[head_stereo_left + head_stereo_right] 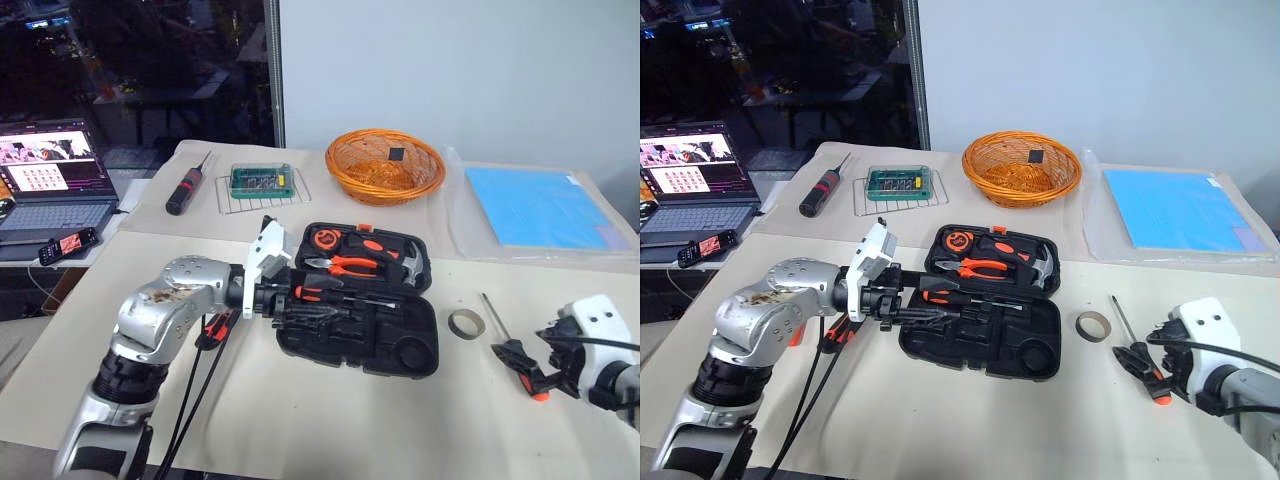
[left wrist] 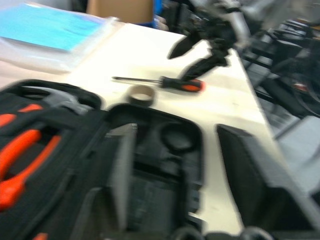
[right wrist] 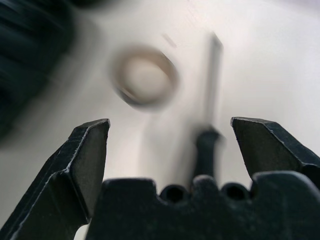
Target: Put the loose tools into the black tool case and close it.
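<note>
Cream tabletop (image 1: 330, 420); open black tool case (image 1: 400, 345), orange basket (image 1: 385, 165), laptop (image 1: 50, 185).

Right wrist view blurs screwdriver (image 3: 207, 140) and tape ring (image 3: 145, 76).

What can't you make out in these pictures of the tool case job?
- Left gripper: head views, dark against the case; whether its fingers touch a tool is unclear.
- Case recesses: left wrist view, blurred; which near slots are filled cannot be told.
- Screwdriver: right wrist view, blurred; tip type unreadable.
- Basket: head views, a small dark object inside, too small to identify.
</note>
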Available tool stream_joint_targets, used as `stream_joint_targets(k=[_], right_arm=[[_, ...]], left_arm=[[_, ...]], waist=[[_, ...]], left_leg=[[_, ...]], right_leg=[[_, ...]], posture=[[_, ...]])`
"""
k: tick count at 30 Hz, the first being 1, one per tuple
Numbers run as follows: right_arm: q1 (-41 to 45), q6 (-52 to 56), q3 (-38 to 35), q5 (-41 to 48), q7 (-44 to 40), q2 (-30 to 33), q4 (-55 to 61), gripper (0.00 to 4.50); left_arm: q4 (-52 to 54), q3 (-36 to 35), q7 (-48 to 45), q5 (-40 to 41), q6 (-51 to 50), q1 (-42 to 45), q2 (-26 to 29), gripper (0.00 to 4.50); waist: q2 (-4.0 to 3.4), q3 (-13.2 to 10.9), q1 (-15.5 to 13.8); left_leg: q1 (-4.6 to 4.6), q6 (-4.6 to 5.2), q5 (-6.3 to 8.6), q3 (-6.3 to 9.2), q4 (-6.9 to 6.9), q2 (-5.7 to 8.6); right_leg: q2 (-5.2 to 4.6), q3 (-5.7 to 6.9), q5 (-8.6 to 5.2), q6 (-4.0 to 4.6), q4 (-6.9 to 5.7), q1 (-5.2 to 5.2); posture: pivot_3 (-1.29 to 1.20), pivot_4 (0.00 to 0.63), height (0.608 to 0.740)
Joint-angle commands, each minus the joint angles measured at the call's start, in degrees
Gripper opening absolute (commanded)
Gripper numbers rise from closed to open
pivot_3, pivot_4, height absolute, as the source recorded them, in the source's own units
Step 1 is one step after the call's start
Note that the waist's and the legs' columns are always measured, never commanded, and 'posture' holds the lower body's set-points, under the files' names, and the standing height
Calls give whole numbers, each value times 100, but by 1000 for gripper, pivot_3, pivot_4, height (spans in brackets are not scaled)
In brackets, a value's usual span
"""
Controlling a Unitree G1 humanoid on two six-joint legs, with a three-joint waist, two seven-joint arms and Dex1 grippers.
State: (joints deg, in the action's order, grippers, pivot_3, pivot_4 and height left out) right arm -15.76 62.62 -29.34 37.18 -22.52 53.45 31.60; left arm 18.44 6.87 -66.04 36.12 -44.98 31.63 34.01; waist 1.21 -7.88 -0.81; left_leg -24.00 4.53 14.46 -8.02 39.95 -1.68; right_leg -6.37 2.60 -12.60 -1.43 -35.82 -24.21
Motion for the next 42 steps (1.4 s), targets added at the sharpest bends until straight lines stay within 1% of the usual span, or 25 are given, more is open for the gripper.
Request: stream_joint_targets(k=[1,3,4,5,6,7,8,9,11,13,15,17,19,20,22,25,26,29,30,34,35,36,42], right_arm=[[415,84,607,-342,-136,283,-635,4500],[621,22,844,-483,-264,390,-966,3965],[665,-72,919,-571,-354,451,-1105,3790],[705,-139,966,-627,-432,480,-1220,3419],[722,-196,979,-664,-519,496,-1297,3186],[734,-259,951,-691,-593,503,-1352,2725],[720,-267,863,-681,-670,526,-1327,2353],[665,-284,726,-666,-778,581,-1257,2195],[531,-337,373,-639,-1020,688,-1041,1449],[463,-459,-20,-597,-1320,787,-772,861],[572,-486,-246,-479,-1595,920,-519,838],[983,-592,-37,-336,-1886,1206,-220,837],[1838,-656,670,-130,-2053,1321,-8,836],[2332,-781,1214,-281,-2086,1315,-2,836],[3072,-989,2114,-615,-2201,1276,-73,835],[4436,-1169,3664,-1086,-2630,732,-474,835],[4774,-1315,4207,-1386,-2829,591,-644,835],[5233,-1578,5081,-1949,-3204,369,-1008,835],[5300,-1611,5197,-2032,-3263,319,-1086,835],[5474,-1716,5563,-2346,-3464,70,-1339,835],[5468,-1676,5633,-2386,-3501,20,-1333,835],[5458,-1651,5672,-2428,-3535,-20,-1333,835],[5327,-1738,5801,-2755,-3692,-81,-1533,835]], left_arm=[[211,-32,-70,190,-41,138,87,3791],[216,6,-19,177,-21,131,80,3836],[236,30,15,174,-25,125,72,3836],[237,42,40,159,-3,97,74,3836],[245,44,89,153,-1,74,67,3836],[268,38,162,181,-48,65,48,3836],[324,13,195,241,-100,37,60,3836],[395,-26,217,312,-147,-4,88,3836],[468,-129,312,321,-58,-130,111,3836],[474,-195,388,204,119,-291,166,3836],[492,-308,482,201,129,-414,240,3836],[531,-597,465,437,8,-618,409,3836],[596,-1018,362,720,-1,-950,584,3836],[661,-1220,243,861,19,-1159,709,3836],[749,-1502,73,1032,64,-1496,921,3836],[730,-1998,-112,983,271,-2171,1270,3836],[698,-2119,-183,909,395,-2380,1365,3836],[605,-2242,-264,801,651,-2654,1498,3836],[588,-2250,-269,793,694,-2685,1515,3836],[594,-2299,-349,687,933,-2883,1584,3836],[567,-2311,-360,655,984,-2919,1597,3836],[548,-2314,-363,634,1024,-2941,1609,3836],[590,-2206,-233,617,1104,-2923,1583,3836]], waist=[[4,-2,17],[4,-3,20],[3,-4,17],[2,-4,16],[2,-5,15],[4,-6,14],[5,-6,10],[5,-6,3],[4,-7,-4],[0,-8,-1],[0,-9,16],[-1,-10,61],[-1,-14,141],[-1,-17,175],[9,-27,187],[10,-43,162],[5,-49,161],[1,-53,57],[2,-53,9],[2,-53,2],[2,-53,12],[2,-53,23],[2,-53,35]], left_leg=[[0,0,0,1,1,0],[2,0,0,-2,0,0],[2,0,0,-2,0,0],[2,0,0,-2,-2,0],[2,0,0,-3,-3,0],[2,0,0,-4,-3,0],[1,0,0,-4,-3,0],[0,1,1,-3,-3,0],[-4,2,2,-4,-2,0],[-8,4,2,-4,-2,0],[-7,3,3,-4,-3,-1],[-4,1,1,-4,-2,-5],[4,-4,-1,-8,-4,-14],[13,-8,-3,-7,-7,-17],[26,-18,-7,-3,-15,-22],[25,-42,3,-3,-22,-22],[22,-41,3,-6,-21,-20],[-20,-40,-15,-12,-17,-12],[-34,-63,-29,-12,-14,-11],[-80,-55,-25,-13,-9,5],[-81,-54,-25,-14,-8,6],[-81,-54,-25,-14,-8,6],[-67,-74,-35,-9,-11,-7]], right_leg=[[3,1,0,0,0,0],[6,-4,0,0,0,-2],[7,-5,0,0,-1,-2],[8,-5,0,-1,0,-3],[9,-8,0,-2,0,-4],[9,-8,-1,-3,1,-3],[10,-8,-1,-4,2,-2],[10,-7,0,-5,3,-2],[9,-7,18,-40,4,-4],[8,-8,21,-46,5,-7],[9,-9,21,-47,5,-7],[15,-11,22,-46,5,-8],[18,-16,20,-41,5,-10],[21,-18,6,-22,5,-9],[27,-20,-11,-19,4,-7],[17,-15,-17,-9,3,-25],[15,-15,-1,21,4,-32],[5,-6,1,25,1,-76],[3,3,1,25,2,-93],[-15,16,8,19,4,-99],[-16,16,24,-10,6,-98],[-15,19,29,-18,9,-97],[-2,25,29,-16,-4,-94]], posture=[[0,150,740],[0,150,740],[0,150,740],[0,150,740],[0,150,740],[0,150,740],[0,150,740],[0,150,740],[0,150,740],[0,150,740],[0,150,740],[0,150,740],[0,150,740],[0,150,740],[0,150,740],[0,150,740],[0,150,740],[0,150,740],[0,150,740],[0,150,740],[0,150,740],[0,150,740],[0,150,740]])
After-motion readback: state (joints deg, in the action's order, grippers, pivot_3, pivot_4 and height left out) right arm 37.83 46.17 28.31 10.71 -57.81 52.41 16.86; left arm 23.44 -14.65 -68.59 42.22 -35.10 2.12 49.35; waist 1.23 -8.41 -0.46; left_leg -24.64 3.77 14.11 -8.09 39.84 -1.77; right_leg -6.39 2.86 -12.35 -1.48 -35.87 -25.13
